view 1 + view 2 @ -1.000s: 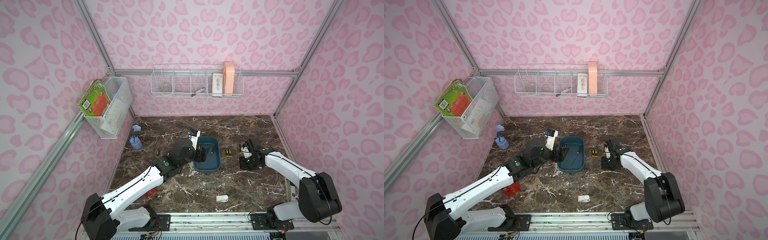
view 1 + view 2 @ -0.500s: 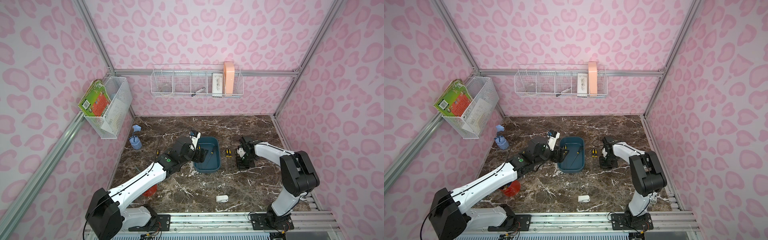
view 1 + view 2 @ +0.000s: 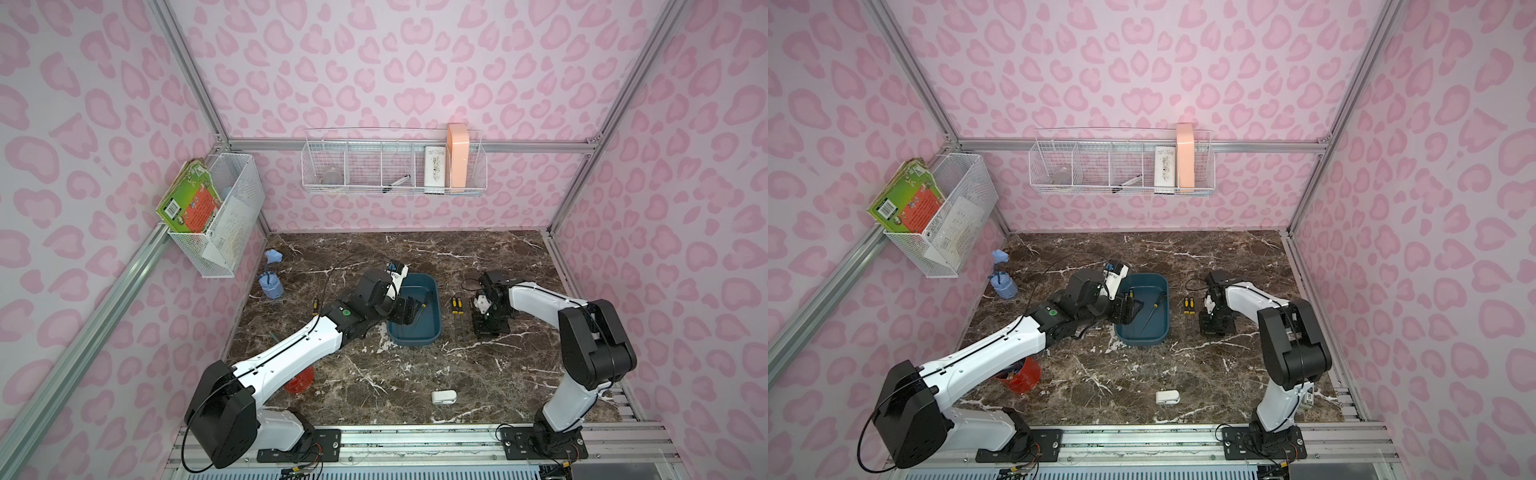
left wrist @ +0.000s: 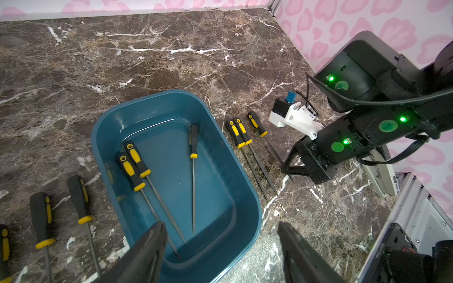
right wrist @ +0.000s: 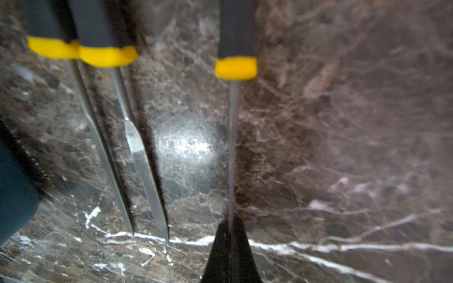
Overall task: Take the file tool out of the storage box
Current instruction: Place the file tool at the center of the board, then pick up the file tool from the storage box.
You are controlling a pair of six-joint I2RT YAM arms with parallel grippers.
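Right now the storage box (image 3: 415, 332) sits near the middle of the marble table (image 3: 374, 257), and three black-and-yellow file tools (image 4: 193, 141) lie on its floor. Two lie side by side toward the box's 9 o'clock wall and one lies alone toward 3 o'clock, their handles at the 12 o'clock end. The left gripper (image 4: 220, 225) hangs over the 9 o'clock wall with its fingers spread wide, holding nothing. On the table at the box's 3 o'clock is a touching pair of files (image 4: 239, 133), with a third file (image 4: 256, 123) just beside them, farther toward 3 o'clock. The right gripper (image 5: 230, 227) points down at that file's 6 o'clock end, its fingers pressed together on the thin blade tip. More loose files (image 4: 81, 198) lie on the table at the box's 9 o'clock.
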